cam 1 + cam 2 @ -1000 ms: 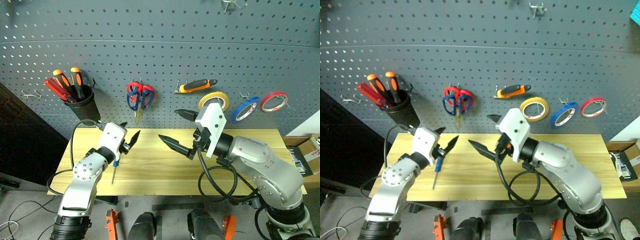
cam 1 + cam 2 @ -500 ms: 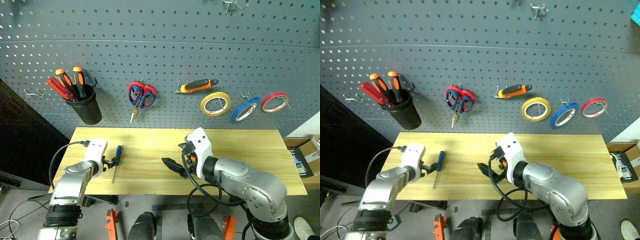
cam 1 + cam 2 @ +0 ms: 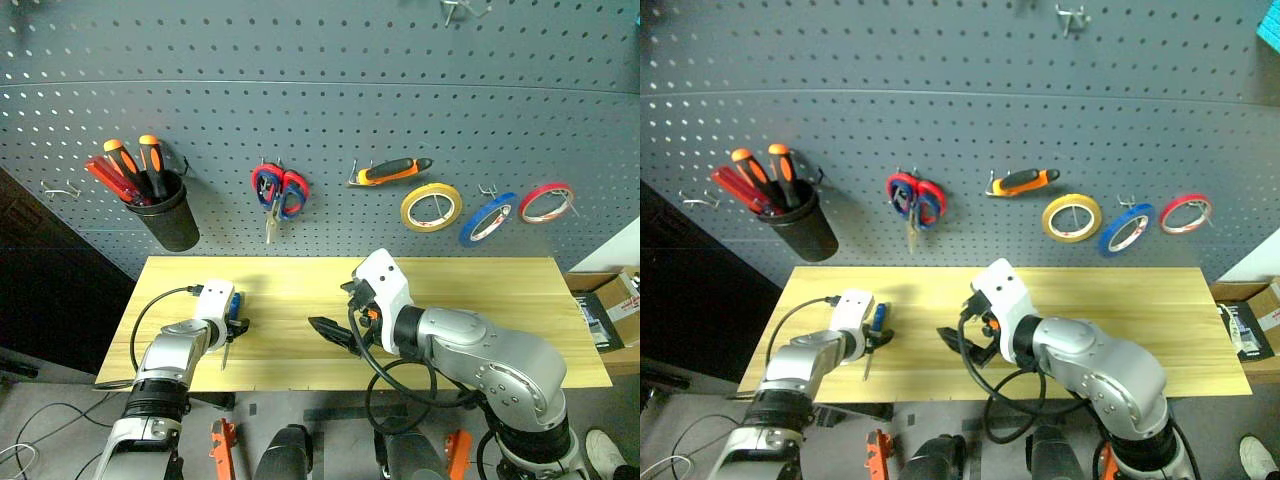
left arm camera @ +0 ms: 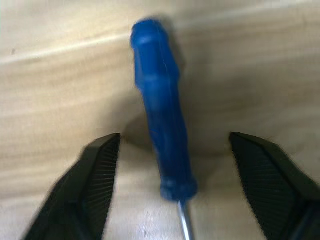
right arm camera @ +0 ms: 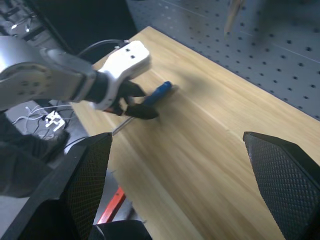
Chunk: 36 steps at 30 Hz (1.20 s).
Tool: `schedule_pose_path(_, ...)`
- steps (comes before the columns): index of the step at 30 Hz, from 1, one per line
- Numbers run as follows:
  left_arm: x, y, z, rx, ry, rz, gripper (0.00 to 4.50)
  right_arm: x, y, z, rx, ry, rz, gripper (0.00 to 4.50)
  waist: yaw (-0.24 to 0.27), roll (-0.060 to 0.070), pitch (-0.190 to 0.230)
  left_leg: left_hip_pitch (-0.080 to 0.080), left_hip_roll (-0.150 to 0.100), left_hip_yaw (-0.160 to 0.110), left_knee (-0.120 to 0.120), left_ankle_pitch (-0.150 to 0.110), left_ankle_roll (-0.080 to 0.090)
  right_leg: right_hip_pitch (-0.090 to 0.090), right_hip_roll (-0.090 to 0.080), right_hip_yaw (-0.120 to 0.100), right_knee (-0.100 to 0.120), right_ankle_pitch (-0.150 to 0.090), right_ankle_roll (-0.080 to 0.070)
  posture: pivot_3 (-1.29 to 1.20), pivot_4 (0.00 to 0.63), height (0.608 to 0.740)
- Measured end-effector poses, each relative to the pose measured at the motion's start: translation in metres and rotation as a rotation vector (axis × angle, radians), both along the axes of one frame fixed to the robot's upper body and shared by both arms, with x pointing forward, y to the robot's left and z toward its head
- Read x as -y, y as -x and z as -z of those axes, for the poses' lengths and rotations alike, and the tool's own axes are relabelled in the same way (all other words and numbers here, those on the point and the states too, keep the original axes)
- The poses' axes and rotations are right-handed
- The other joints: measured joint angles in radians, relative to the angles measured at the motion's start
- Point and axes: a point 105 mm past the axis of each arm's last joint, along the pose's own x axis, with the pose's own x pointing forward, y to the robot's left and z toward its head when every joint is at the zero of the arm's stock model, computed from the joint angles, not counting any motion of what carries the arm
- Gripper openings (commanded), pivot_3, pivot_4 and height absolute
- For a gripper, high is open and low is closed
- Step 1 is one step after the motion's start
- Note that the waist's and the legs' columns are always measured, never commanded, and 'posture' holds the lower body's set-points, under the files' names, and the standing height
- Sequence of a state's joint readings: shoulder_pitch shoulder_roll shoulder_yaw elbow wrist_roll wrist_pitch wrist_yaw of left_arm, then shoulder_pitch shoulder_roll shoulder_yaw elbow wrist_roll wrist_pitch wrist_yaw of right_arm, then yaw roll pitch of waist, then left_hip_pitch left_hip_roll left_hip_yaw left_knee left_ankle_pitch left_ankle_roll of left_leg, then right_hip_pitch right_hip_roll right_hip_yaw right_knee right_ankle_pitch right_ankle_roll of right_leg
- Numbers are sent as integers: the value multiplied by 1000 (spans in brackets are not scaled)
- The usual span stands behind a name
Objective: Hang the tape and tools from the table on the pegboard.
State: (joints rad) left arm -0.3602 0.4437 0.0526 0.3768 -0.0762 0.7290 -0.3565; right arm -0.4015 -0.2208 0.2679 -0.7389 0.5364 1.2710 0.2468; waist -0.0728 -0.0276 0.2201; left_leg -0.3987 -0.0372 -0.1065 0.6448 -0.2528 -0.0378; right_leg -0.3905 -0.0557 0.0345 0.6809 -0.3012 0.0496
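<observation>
Screwdriver (image 3: 231,318) is the piece in play now: small blue handle, lying flat on the table (image 3: 520,300) at lower left of the head view, shaft pointing toward the near edge. Left gripper (image 4: 172,190) has dropped down onto it, and the wrist view shows the two black fingers either side of the handle with a gap on both sides, so it's straddling, not clamped yet. I'd call this the last beat before the pinch, then a lift to the pegboard (image 3: 330,90).

A second ago that gripper was up in the air above the screwdriver. Right gripper (image 3: 335,325) was also raised at mid-frame then; now it sits low over the middle of the table, jaws wide apart, holding nothing.

Yellow tape (image 3: 431,207) and a utility knife already hang on the board, just right of centre.
</observation>
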Motion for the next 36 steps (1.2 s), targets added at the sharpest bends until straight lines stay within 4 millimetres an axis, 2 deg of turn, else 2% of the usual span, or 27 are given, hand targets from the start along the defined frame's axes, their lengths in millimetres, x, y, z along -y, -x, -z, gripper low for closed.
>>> schedule_pose_path(3, -3, 2, 0, 7, 19, -18, 1360, -1, 3, -7, 69, 8, -53, 4500, -9, 0, 0, 0, 0, 0, 0, 0, 0, 0, 0, 0, 0, 0, 0, -102, 229, 740)
schedule_pose_path(6, -7, 9, 1, 12, 31, -33, 614, 0, 5, -13, 146, 4, -92, 4500, -13, 0, 0, 0, 0, 0, 0, 0, 0, 0, 0, 0, -1, 0, 0, -102, 221, 740)
schedule_pose_path(9, -6, 18, -4, 66, 45, -15, 602, -1, 8, -25, 250, -35, -133, 4500, -14, 0, 0, 0, 1, 0, 0, 0, 0, 0, -2, 2, -1, 0, 0, -101, 213, 740)
schedule_pose_path(12, 1, 27, -22, 184, 19, 57, 602, -3, 15, -33, 295, -79, -197, 4500, -12, 0, 0, -1, 3, 0, -1, 0, -1, 0, -2, 3, -1, 0, 0, -93, 200, 740)
schedule_pose_path(14, 8, 42, -41, 309, -11, 116, 602, -3, 21, -35, 298, -83, -249, 4500, -14, -1, 0, 0, 4, 2, -1, -1, -1, 0, -3, 5, -3, 0, 0, -81, 193, 740)
schedule_pose_path(16, 20, 53, -72, 467, -22, 175, 602, 2, 19, -41, 324, -87, -248, 4500, -7, -1, 0, -1, 4, 1, -1, -1, -2, 0, -3, 4, -3, 0, 0, -76, 189, 740)
schedule_pose_path(20, 48, 52, -136, 734, -23, 258, 602, 6, 15, -56, 379, -114, -251, 4500, 26, -1, -1, 0, 5, -1, 0, -1, -2, 2, -1, 0, -2, 1, -1, -58, 180, 740)
schedule_pose_path(22, 59, 45, -177, 894, -43, 280, 602, 9, 9, -59, 386, -118, -245, 4500, 38, -1, -1, 0, 4, 0, 1, 0, -2, 2, 1, 0, -2, 2, -1, -50, 174, 740)
schedule_pose_path(25, 60, 36, -236, 1107, -95, 248, 602, 15, 2, -59, 388, -108, -237, 4500, 40, -2, -2, 0, 3, 2, 1, 0, -1, 2, 2, -2, -1, 2, 0, -42, 170, 740)
schedule_pose_path(30, 43, 23, -299, 1306, -140, 111, 602, 19, -8, -61, 399, -107, -216, 4500, 37, -3, -3, 0, 3, 2, 1, 0, -1, 1, 3, -1, -1, 2, 0, -27, 150, 740)
schedule_pose_path(33, 28, 18, -317, 1355, -147, 20, 602, 20, -14, -69, 429, -121, -201, 4500, 36, -3, -4, 0, 2, 3, 1, 1, -3, 1, 2, -1, -1, 2, 0, -34, 143, 740)
schedule_pose_path(36, 16, 7, -307, 1312, -142, -35, 602, 23, -19, -69, 437, -117, -181, 4500, 39, -3, -5, -1, 1, 2, 1, 2, -5, 0, 2, -1, -2, 2, 0, -49, 140, 740)
